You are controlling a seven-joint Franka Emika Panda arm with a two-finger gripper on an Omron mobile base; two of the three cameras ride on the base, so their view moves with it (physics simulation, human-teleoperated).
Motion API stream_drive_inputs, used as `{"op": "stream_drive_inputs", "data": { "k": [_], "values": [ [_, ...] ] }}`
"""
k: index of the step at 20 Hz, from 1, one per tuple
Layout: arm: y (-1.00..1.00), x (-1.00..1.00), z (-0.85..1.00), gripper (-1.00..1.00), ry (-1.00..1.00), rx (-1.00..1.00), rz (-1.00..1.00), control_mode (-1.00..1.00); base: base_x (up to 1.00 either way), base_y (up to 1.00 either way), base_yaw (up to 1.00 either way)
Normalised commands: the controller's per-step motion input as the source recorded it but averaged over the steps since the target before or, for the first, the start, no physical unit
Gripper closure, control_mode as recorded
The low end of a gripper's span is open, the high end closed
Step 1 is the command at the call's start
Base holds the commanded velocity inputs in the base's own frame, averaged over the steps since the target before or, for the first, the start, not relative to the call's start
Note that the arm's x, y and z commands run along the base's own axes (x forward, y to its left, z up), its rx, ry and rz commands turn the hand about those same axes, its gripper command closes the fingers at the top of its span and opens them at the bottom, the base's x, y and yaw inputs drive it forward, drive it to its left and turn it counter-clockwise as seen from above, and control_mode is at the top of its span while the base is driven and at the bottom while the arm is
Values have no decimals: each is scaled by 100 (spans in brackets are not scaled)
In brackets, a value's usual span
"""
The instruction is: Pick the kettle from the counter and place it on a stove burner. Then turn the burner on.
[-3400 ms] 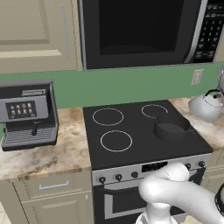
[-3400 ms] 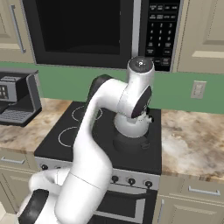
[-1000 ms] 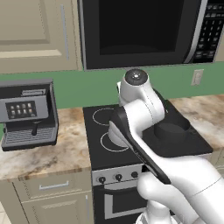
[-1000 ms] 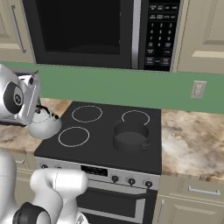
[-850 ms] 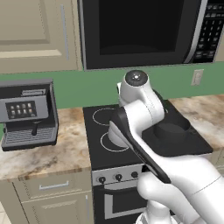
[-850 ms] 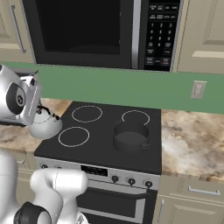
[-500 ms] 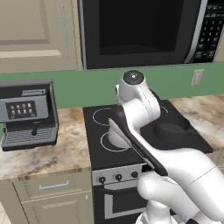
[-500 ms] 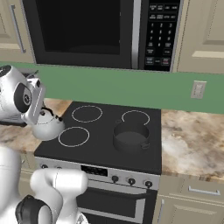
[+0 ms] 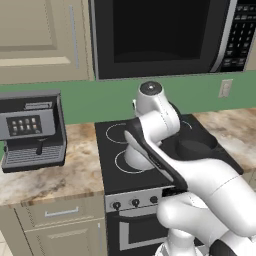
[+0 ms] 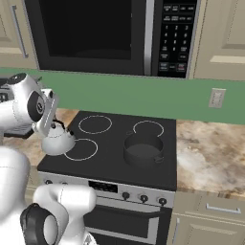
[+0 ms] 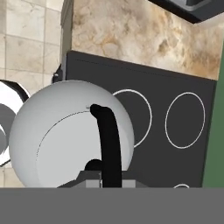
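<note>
A home kitchen, rendered rather than filmed. At its centre stands a range with a flat black glass cooktop (image 10: 115,143) marked with thin white burner rings, a row of knobs (image 10: 143,196) along its front and an oven door below them. Directly above the cooktop hangs a black microwave (image 10: 110,36) with a keypad on its right side, flanked by cream panelled wall cabinets (image 10: 225,38). Behind the cooktop runs a green backsplash (image 10: 143,98) carrying a wall outlet (image 10: 217,98). A beige marbled stone counter (image 10: 210,158) extends on both sides of the cooktop, with cream drawers beneath. Left of the cooktop an espresso machine (image 9: 32,130) sits on the counter, and a dark round pot (image 10: 143,148) rests on the cooktop.
</note>
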Motion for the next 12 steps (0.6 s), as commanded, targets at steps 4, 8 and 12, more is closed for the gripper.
{"op": "stream_drive_inputs", "data": {
  "k": [4, 8, 12],
  "values": [
    [-19, 13, -34, 100, 0, 3, 0, -100, 0, 0, 0],
    [-19, 15, -34, 100, 0, 4, 0, -100, 0, 0, 0],
    [-17, 16, -28, 100, 0, 5, 0, -100, 0, 0, 0]
  ]
}}
